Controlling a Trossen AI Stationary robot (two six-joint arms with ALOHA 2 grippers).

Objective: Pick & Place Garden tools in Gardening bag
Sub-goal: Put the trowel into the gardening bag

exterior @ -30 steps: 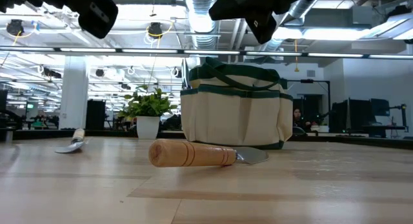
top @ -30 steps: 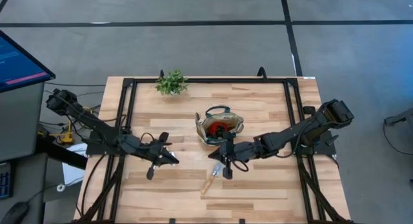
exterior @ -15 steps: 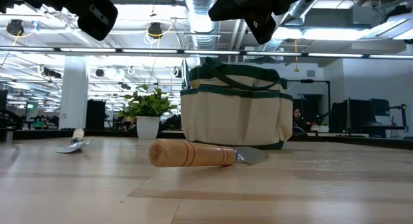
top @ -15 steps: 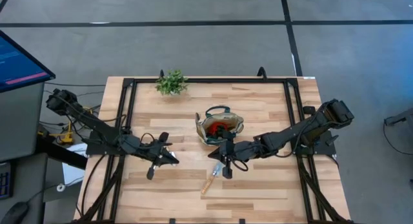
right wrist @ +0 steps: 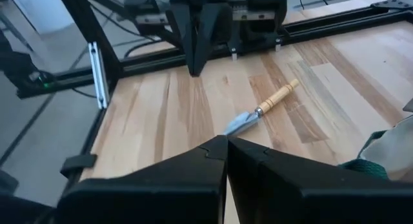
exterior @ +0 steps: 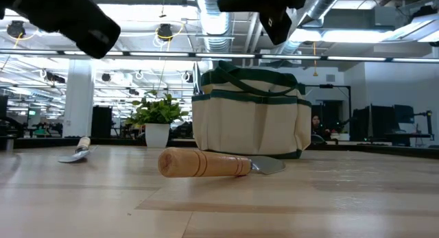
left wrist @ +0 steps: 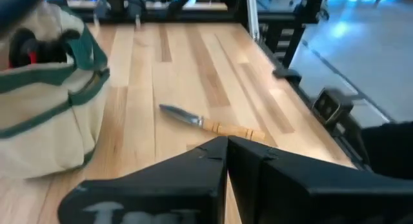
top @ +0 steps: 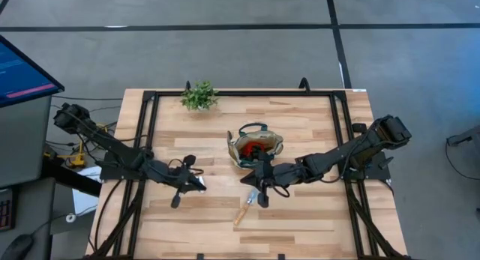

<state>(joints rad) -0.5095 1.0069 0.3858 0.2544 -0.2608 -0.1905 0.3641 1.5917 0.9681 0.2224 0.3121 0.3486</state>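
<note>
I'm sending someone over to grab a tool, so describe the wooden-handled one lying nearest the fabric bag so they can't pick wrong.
Start at the round beige fabric bag with dark green trim near the middle of the light wooden table. Just in front of it lies a small hand tool with a silver metal head and a light wooden handle, under the right gripper. The other similar tool lies farther off, under the left gripper.

Beige bag (exterior: 248,121), dark green trim; tan-handled trowel (exterior: 206,162); black claws.

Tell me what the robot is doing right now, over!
Left gripper and right gripper shut, both empty, above the table. Round beige fabric bag with green trim holds a red-and-black tool. Two wooden-handled trowels lie outside. Nothing blocking.
</note>
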